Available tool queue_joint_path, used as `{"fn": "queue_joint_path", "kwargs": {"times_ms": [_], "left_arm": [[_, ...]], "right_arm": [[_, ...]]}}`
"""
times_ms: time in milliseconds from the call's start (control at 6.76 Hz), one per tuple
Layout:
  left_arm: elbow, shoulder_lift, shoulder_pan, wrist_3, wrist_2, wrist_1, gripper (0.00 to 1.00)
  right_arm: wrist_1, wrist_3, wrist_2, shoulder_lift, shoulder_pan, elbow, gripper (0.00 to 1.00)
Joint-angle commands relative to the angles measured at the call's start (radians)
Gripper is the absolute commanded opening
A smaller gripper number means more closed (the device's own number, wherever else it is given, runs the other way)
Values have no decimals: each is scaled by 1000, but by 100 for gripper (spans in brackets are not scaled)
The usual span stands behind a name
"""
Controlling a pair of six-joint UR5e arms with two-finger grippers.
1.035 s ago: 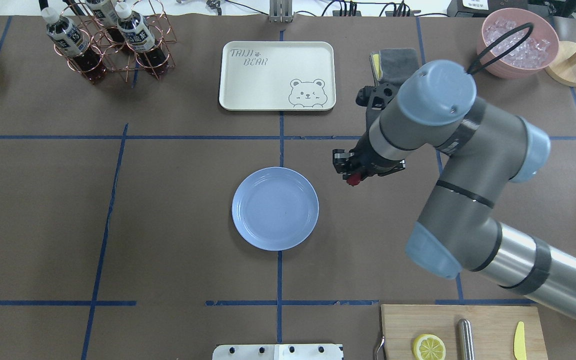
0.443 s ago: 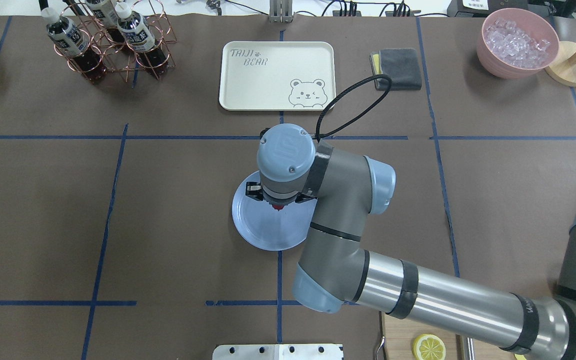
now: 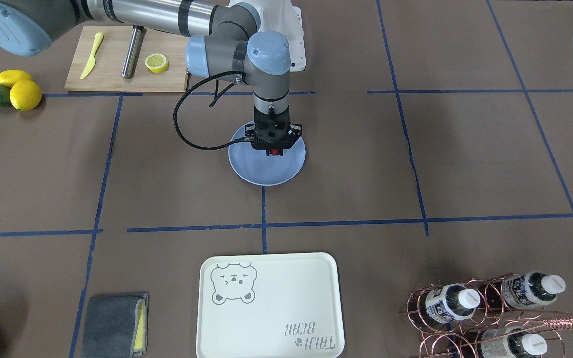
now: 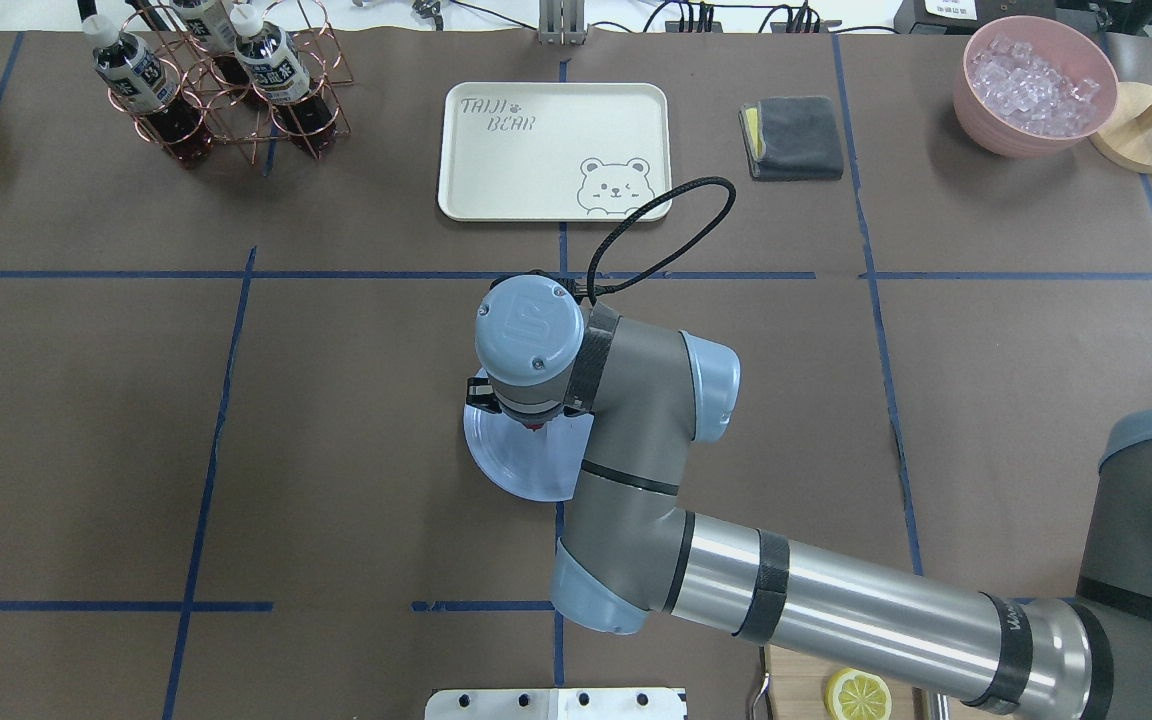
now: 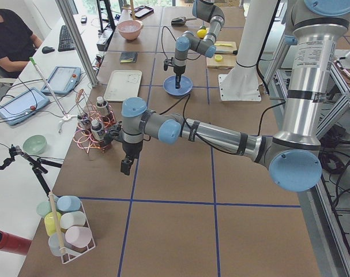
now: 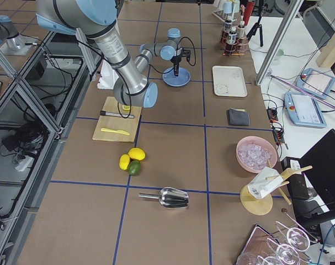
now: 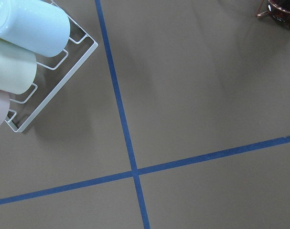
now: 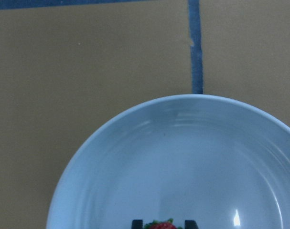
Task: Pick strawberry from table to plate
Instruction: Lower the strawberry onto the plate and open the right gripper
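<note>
The right hand (image 3: 272, 148) points straight down w/ its two fingers (image 8: 136, 223) clamped on either side of the strawberry (image 8: 160, 225): red body pinched btw them, bit of green on top in the wrist view. Directly under the hand is the plate (image 3: 266, 182), and the berry sits over approx the plate's middle. Can't tell if it touches the plate surface. The plate lies flat on the tabletop (image 3: 167, 164), and a blue tape line (image 8: 196, 47) meets its rim. Beyond the hand, away from the robot, is the cream bear tray (image 3: 266, 308). Farther out on the hand's right lies a grey cloth (image 3: 112, 325), and on its left a copper bottle rack (image 3: 485, 308). Behind the hand, toward the robot base and off to the right, is a cutting board (image 3: 112, 79) w/ a lemon half (image 3: 156, 62) on it. Whole lemons (image 3: 20, 89) lie further right. The left hand (image 5: 126, 167) is well apart from all this, at the robot's left end of the tabletop. It hangs over bare brown paper near the bottle rack, and whether it is clenched or released can't be told. Its wrist view shows only tape lines, a cup rack (image 7: 49, 90) and a bit of the bottle rack.
</note>
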Motion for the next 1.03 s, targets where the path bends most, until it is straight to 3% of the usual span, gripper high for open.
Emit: {"fn": "queue_joint_path", "kwargs": {"times_ms": [0,148,296,591,739,887], "left_arm": [[0,0,-1,0,0,0,100],[0,0,-1,0,0,-2,100],[0,0,-1,0,0,-2,100],[0,0,-1,-1,0,-3,100],[0,0,-1,-1,0,-3,100],[0,-2,-16,-1,1,0,100]], "right_arm": [[2,1,-1,-3,1,-10,0],[1,1,4,-3,4,-10,11],[2,-1,7,-6,14,-8,99],[-7,1,30,-10,36,13,100],[-60,-11,33,-33,56,71,100],[-123,-43,65,-112,111,201,100]]}}
